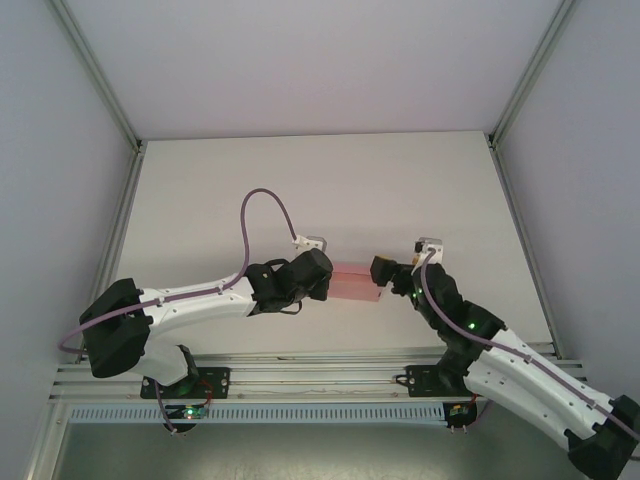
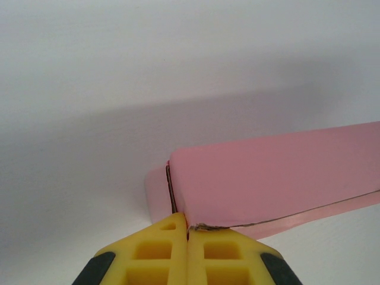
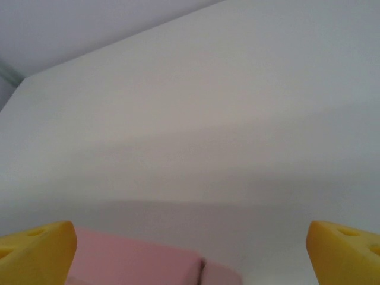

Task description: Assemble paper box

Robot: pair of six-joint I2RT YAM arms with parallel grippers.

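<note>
The pink paper box [image 1: 353, 283] is held up above the white table [image 1: 300, 190], between the two grippers. My left gripper [image 1: 322, 279] is at its left end. In the left wrist view the yellow fingers [image 2: 166, 249] are pressed together at the box's near corner [image 2: 267, 178], and the dark edge of an end flap runs down into the slit between them; my left gripper [image 2: 187, 228] looks shut on that thin edge. My right gripper [image 1: 381, 273] is at the box's right end. It is [image 3: 190, 252] wide open, and the box [image 3: 130, 264] lies low between its fingertips [image 3: 41, 246].
Grey walls with metal frame posts [image 1: 100, 80] enclose the table on the left, back and right. An aluminium rail [image 1: 320, 375] carries both arm bases along the near edge. A purple cable [image 1: 265, 200] loops above the left arm.
</note>
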